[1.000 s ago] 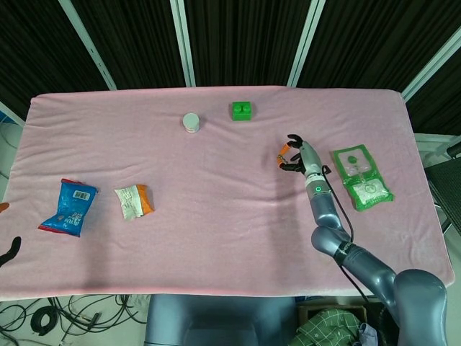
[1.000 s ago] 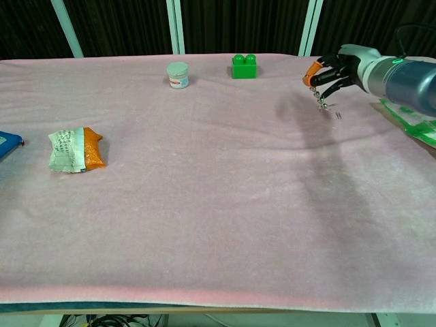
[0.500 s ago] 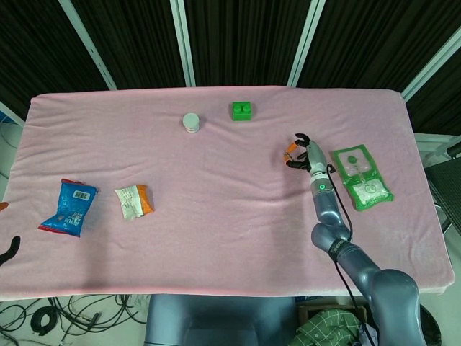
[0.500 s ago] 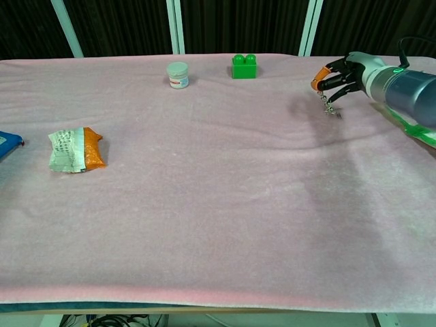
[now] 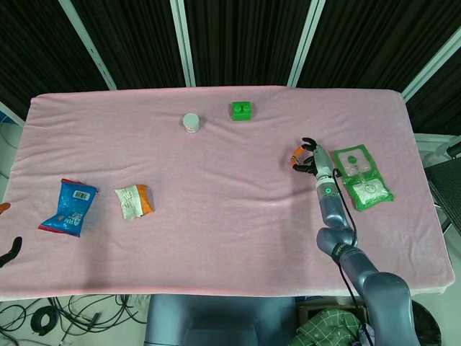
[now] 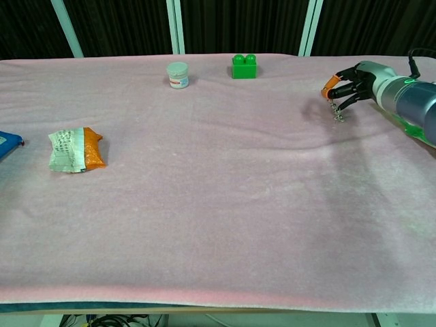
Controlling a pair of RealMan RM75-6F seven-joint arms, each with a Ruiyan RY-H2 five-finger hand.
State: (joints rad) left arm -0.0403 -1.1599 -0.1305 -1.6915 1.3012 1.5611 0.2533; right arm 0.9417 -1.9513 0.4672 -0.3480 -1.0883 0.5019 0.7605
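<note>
My right hand point(image 5: 311, 155) hovers at the right of the pink table cloth point(image 5: 216, 238), just left of a green flat packet point(image 5: 361, 176). It pinches a thin metal chain point(image 6: 336, 112), which dangles down to the cloth. In the chest view the right hand point(image 6: 354, 80) is near the right edge. Only two fingertips point(image 5: 7, 249) of my left hand show at the far left edge of the head view, off the table, nearest the blue snack bag point(image 5: 70, 207).
A green block point(image 5: 241, 110) and a small white jar point(image 5: 191, 122) stand near the far edge. A white and orange wrapper point(image 5: 134, 200) lies beside the blue bag at the left. Cables lie on the floor under the front edge.
My right hand has moved rightward with the chain, ending closer to the green packet. Everything else on the table stays put.
</note>
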